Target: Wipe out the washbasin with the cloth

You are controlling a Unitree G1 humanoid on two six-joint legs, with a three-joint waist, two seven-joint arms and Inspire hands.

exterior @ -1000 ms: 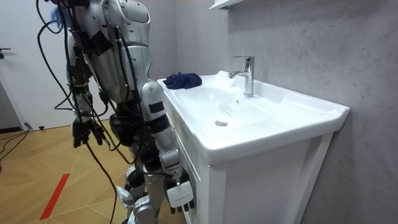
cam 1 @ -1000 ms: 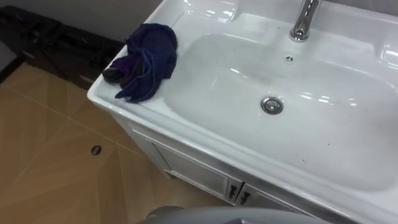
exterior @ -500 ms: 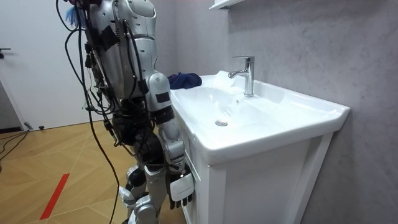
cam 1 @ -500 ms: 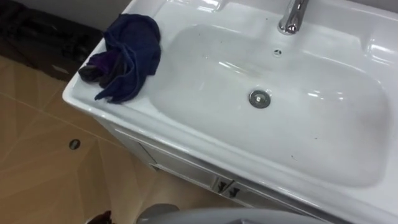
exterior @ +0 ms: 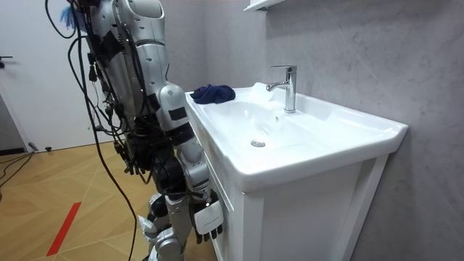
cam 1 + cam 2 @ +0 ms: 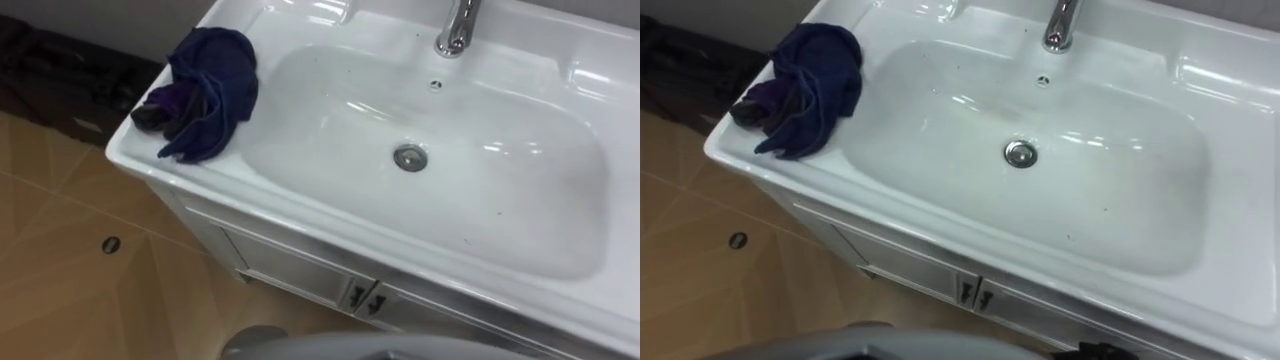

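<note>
Dark blue cloth (image 6: pixel 205 90) lies bunched on the left rim of the basin (image 6: pixel 330 225), close to the edge. The right hand (image 5: pixel 206 219) hangs low beside the cabinet (image 5: pixel 304 210), fingers slack and empty. A clumsy reach could knock the cloth onto the floor (image 6: pixel 60 260).

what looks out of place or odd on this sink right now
The dark blue cloth lies bunched in a heap on the left front corner of the basin rim, close to the edge, not in the bowl. A few small dark specks dot the bowl past the drain. Nothing looks spilled or broken.
</note>
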